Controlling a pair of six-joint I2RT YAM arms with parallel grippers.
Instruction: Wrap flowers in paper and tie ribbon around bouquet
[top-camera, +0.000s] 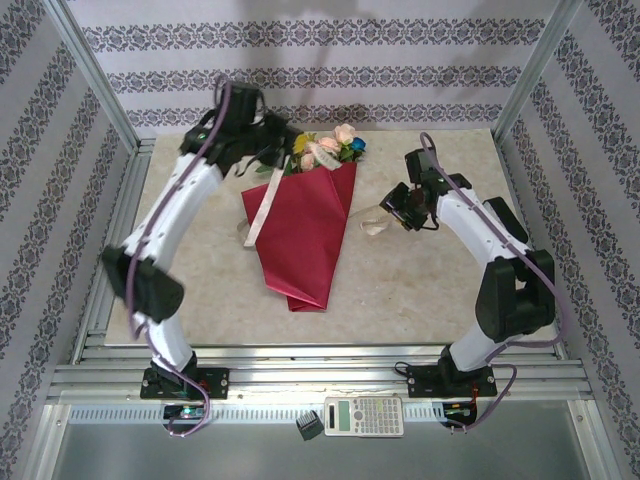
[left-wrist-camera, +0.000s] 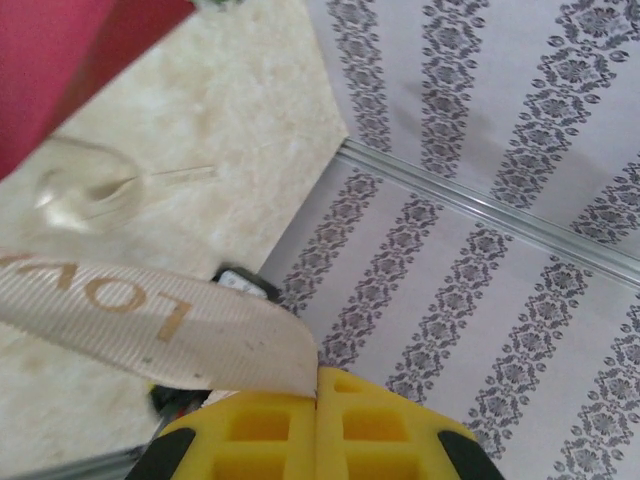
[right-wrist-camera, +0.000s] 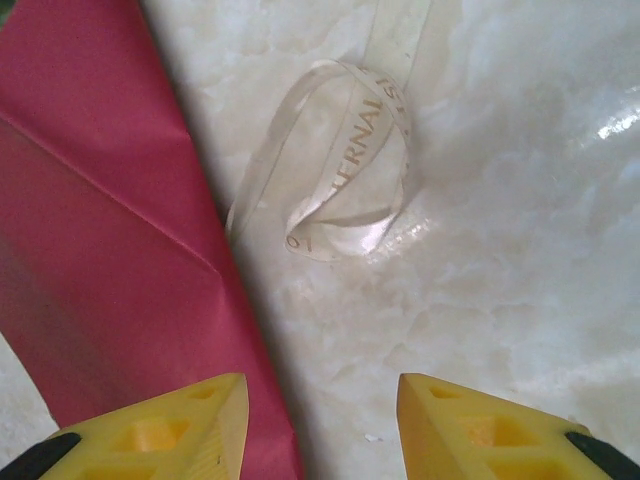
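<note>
Lying across the middle of the top view on the pale surface (top-camera: 420, 290): the bouquet (top-camera: 305, 235), narrow tip toward lower centre, flowers (top-camera: 335, 148) spilling out at upper centre. Clenched on the ribbon (left-wrist-camera: 130, 318) at the bottom of the left wrist view: the left fingers (left-wrist-camera: 255, 430), pressed together, the printed band fanning out leftward from between them. Released and partly open at the bottom of the right wrist view: the right fingers (right-wrist-camera: 170, 430), hanging above a loose curl of the same ribbon in the upper middle, just beside the edge of the paper (right-wrist-camera: 110, 250). Likely to handle as very light, limp and gauzy, prone to slipping and twisting, with no stiffness to push against. Best pinched flat across its width on the raised arc of the curl, clear of the thin, crease-prone paper. Worth pulling gently, so as not to drag the featherweight cone or crush the blooms.
</note>
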